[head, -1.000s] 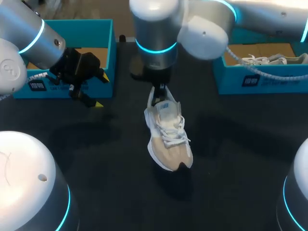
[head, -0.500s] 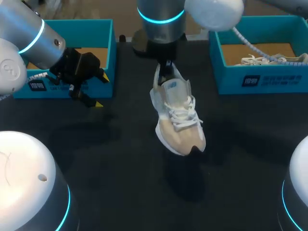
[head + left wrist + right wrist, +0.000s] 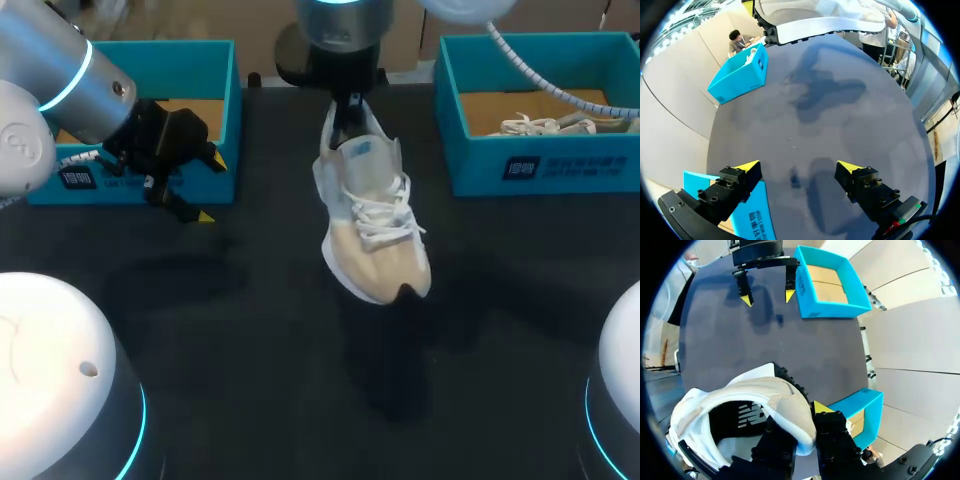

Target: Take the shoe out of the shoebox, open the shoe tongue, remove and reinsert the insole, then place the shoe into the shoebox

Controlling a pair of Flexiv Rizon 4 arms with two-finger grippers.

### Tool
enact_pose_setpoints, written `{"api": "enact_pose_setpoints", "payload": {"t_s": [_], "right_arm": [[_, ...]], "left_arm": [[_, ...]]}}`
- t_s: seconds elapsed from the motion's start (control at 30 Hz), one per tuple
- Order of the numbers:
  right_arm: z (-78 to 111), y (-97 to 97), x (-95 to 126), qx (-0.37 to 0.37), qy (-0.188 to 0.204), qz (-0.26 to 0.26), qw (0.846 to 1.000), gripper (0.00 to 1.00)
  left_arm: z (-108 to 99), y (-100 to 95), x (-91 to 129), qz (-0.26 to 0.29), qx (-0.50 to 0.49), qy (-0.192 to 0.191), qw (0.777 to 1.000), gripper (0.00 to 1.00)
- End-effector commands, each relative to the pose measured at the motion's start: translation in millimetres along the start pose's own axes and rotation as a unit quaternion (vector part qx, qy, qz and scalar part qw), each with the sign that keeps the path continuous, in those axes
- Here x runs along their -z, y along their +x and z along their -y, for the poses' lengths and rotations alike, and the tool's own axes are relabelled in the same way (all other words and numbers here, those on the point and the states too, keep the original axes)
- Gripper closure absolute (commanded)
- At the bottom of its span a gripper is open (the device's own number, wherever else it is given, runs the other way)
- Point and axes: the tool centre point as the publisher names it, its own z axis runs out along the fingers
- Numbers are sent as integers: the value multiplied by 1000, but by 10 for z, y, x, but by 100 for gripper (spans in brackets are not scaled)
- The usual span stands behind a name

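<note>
Dark tabletop (image 3: 250,380): right tool (image 3: 801,426) clamps the shoe (image 3: 370,220) aloft by its heel — taking-out step; next, probably set it down — left tool (image 3: 799,167) gapes.

light: even, overhead | shadows: soft, one dark patch beneath shoe (image 3: 372,225) on black table (image 3: 250,350)

The right gripper (image 3: 802,424) pinches the heel collar of a white and beige mesh sneaker (image 3: 740,407) from both sides. Ahead, an open turquoise cardboard shoebox (image 3: 835,310) sits at the dark grey table's (image 3: 830,355) edge, and the left gripper (image 3: 767,296), fingers spread, is just beside it. A second turquoise box (image 3: 852,402) stands at the edge beside the right gripper.
</note>
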Motion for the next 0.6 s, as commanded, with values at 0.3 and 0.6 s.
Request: {"api": "enact_pose_setpoints", "payload": {"t_s": [0.3, 0.6], "right_arm": [[9, -11, -3, 1, -1, -1, 1000, 100], [237, -408, -126, -9, -2, -6, 1000, 100]], "left_arm": [[1, 8, 1, 0, 0, -1, 1000, 0], [1, 8, 1, 0, 0, -1, 1000, 0]]}}
